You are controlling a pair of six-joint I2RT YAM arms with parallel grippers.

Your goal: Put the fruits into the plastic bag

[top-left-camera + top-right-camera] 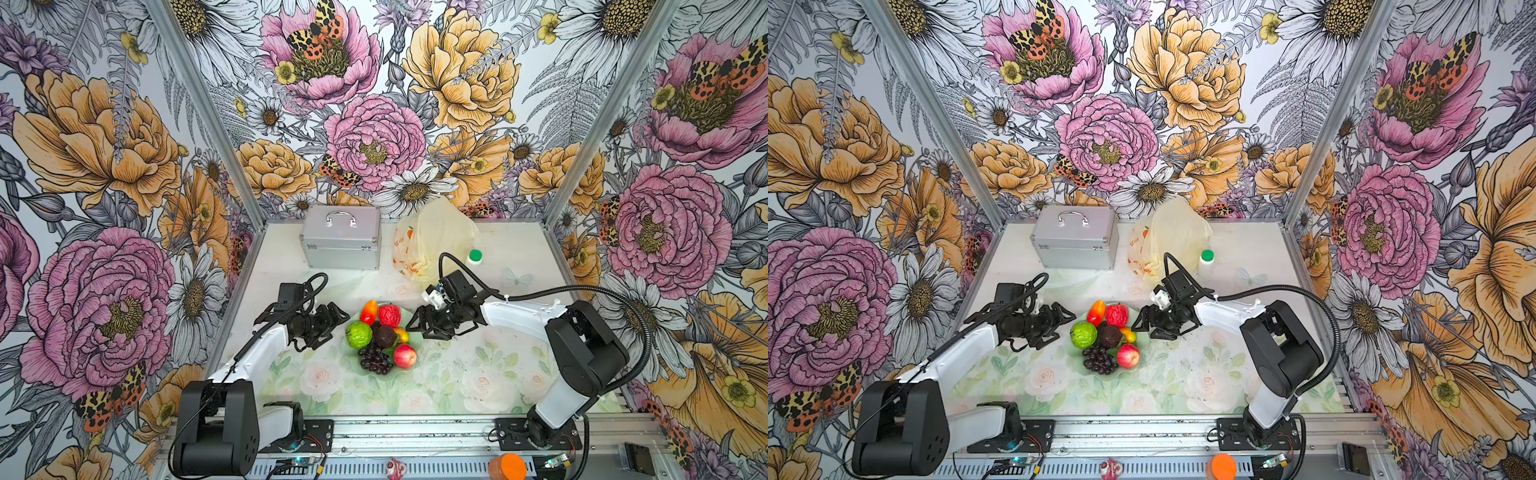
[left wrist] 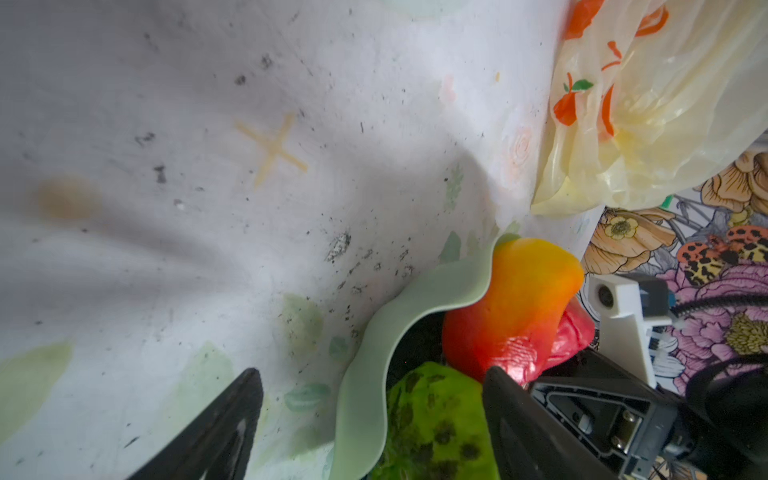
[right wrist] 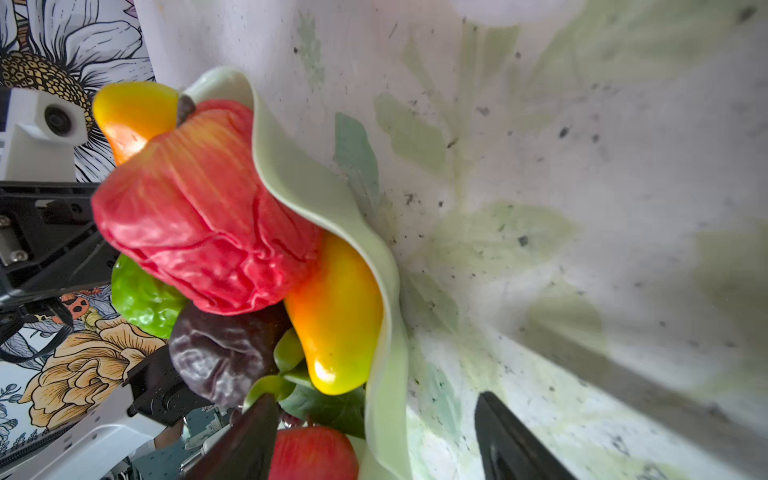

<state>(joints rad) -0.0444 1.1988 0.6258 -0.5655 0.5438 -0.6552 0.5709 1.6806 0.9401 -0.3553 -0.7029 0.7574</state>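
**gripfan:** Where's everything sitting right now?

**yam_tinkerer:** The small toy fruits [image 1: 385, 336] are all heaped in the pale green scalloped bowl [image 3: 316, 187] mid-table. The crinkly translucent pale-yellow plastic bag [image 1: 432, 237] is slumped at the back, well apart from them, beside the silver metal case [image 1: 340, 243]. The left gripper [image 1: 337, 330] and right gripper [image 1: 417, 328] flank the bowl. Both have their jaws spread wide with nothing held, and in each wrist view the bowl's rim runs between the fingers.

**gripfan:** So how would you grab stuff?

**yam_tinkerer:** My guess is they're hollow, glossy plastic, so light but slippery. The orange-yellow mango [image 1: 368, 311] on top looks easiest, pinched across its narrow middle. The wrinkled red berry [image 1: 389, 316] has ridges that should give some bite. The bumpy green ball [image 1: 359, 335] is wide and needs nearly full opening. The dark purple grape bunch [image 1: 375, 360] is probably floppy, so take the thick part of the cluster. The bag's the real pain, being thin limp film. I can't tell where its mouth is from here.
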